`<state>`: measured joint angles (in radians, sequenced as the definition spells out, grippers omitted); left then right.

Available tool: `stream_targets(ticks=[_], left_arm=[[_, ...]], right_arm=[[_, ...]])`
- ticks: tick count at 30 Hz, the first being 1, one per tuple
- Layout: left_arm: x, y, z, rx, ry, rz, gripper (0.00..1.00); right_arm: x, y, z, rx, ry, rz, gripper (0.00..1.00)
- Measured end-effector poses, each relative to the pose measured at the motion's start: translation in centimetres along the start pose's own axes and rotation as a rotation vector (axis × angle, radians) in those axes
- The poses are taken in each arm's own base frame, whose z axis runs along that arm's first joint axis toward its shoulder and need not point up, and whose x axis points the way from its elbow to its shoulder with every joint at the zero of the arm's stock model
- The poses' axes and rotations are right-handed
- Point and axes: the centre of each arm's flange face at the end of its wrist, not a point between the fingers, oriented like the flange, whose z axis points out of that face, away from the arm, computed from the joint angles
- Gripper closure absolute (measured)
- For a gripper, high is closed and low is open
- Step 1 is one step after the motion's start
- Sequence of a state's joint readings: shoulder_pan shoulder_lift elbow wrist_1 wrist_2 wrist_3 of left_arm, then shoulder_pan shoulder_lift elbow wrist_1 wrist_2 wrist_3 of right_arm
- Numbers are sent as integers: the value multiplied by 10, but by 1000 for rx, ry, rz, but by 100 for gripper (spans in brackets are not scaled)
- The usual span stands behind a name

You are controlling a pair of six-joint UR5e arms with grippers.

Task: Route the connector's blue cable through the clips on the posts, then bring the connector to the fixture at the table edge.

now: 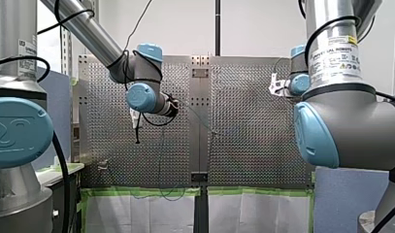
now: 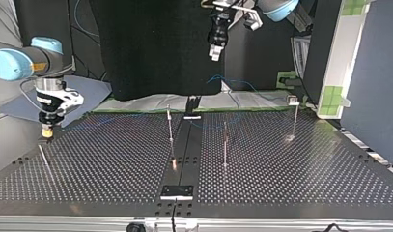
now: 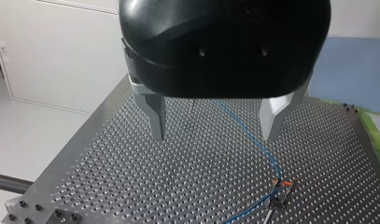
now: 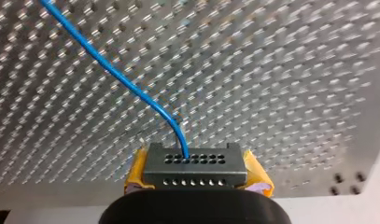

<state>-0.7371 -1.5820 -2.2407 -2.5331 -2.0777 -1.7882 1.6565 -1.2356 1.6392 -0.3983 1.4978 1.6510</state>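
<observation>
In the right wrist view my right gripper [image 4: 197,181] is shut on a dark grey connector [image 4: 195,167], held between yellow pads [image 4: 136,171]. The blue cable [image 4: 113,71] leaves the connector's face and runs away over the perforated table. In the top view my right gripper [image 2: 47,131] hangs just above the table at the view's left. My left gripper [image 3: 215,137] stands open and high over the table with nothing between its metal fingers [image 3: 157,116]. Below it the blue cable [image 3: 250,137] runs to a clip on a post [image 3: 280,198]. My left gripper [image 2: 214,54] appears at the top view's upper middle.
Three thin posts [image 2: 170,126] [image 2: 225,145] [image 2: 295,115] stand on the perforated table [image 2: 290,179]. A black plate [image 2: 177,192] sits at the near edge of the top view. A thin rod [image 2: 44,162] leans at the view's left. Green tape [image 1: 141,191] lines the far edge.
</observation>
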Motion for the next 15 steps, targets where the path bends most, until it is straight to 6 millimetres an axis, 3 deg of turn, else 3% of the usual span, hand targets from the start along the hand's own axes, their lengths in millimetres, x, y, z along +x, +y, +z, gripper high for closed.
stream_targets(ticks=[10,15], left_arm=[[1,2,0,-6,9,10,0],[0,2,1,-7,9,10,0]], right_arm=[[-31,17,7,-1,2,10,100],[-35,26,12,0,17,9,100]])
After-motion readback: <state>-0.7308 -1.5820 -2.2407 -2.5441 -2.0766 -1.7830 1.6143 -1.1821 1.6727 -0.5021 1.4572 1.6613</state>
